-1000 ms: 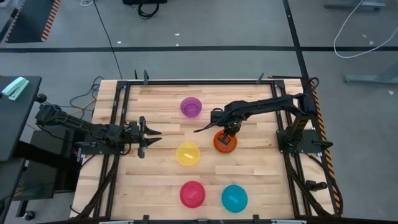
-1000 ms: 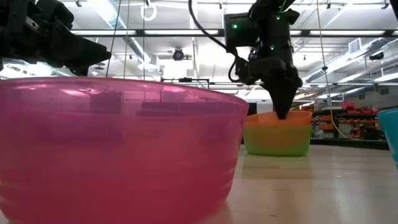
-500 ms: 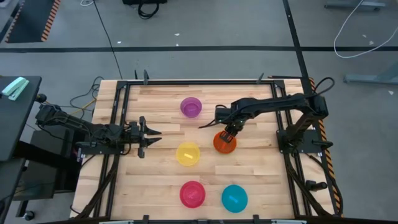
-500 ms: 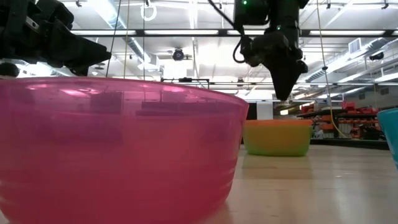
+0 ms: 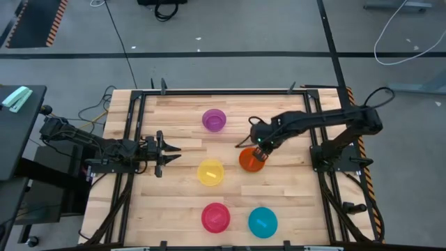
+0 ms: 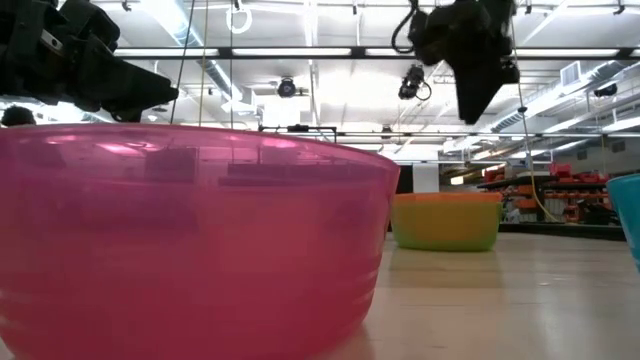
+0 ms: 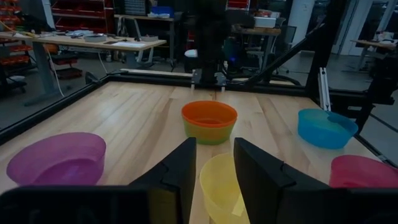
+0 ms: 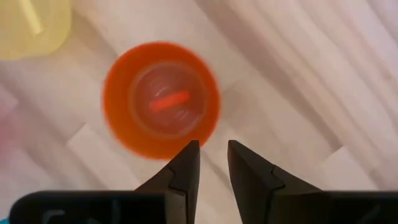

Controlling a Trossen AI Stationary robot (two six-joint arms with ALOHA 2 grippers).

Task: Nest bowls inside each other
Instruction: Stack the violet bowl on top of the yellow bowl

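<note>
The orange bowl (image 5: 251,160) sits nested in the green bowl (image 6: 446,233), which stands on the table right of the middle; both also show in the left wrist view as the orange bowl (image 7: 209,116) and green bowl (image 7: 208,135). The purple bowl (image 5: 214,119), yellow bowl (image 5: 210,172), pink-red bowl (image 5: 215,217) and teal bowl (image 5: 263,222) each stand alone on the wood. My right gripper (image 5: 260,146) hangs above the orange bowl (image 8: 160,109), pointing down, with a narrow gap between its fingers and nothing in them. My left gripper (image 5: 171,150) waits open at the table's left.
The pink-red bowl (image 6: 190,240) fills the low view's near ground, and the teal bowl's edge (image 6: 630,215) shows at the right. A black frame (image 5: 132,125) borders the table. Bare wood lies between the bowls (image 5: 293,188). My right gripper (image 6: 480,95) is well above the stacked pair.
My right gripper has risen straight up out of the orange bowl, from inside its rim to well above it, drifting slightly toward the table's right. The orange bowl has stayed nested in the green one.
</note>
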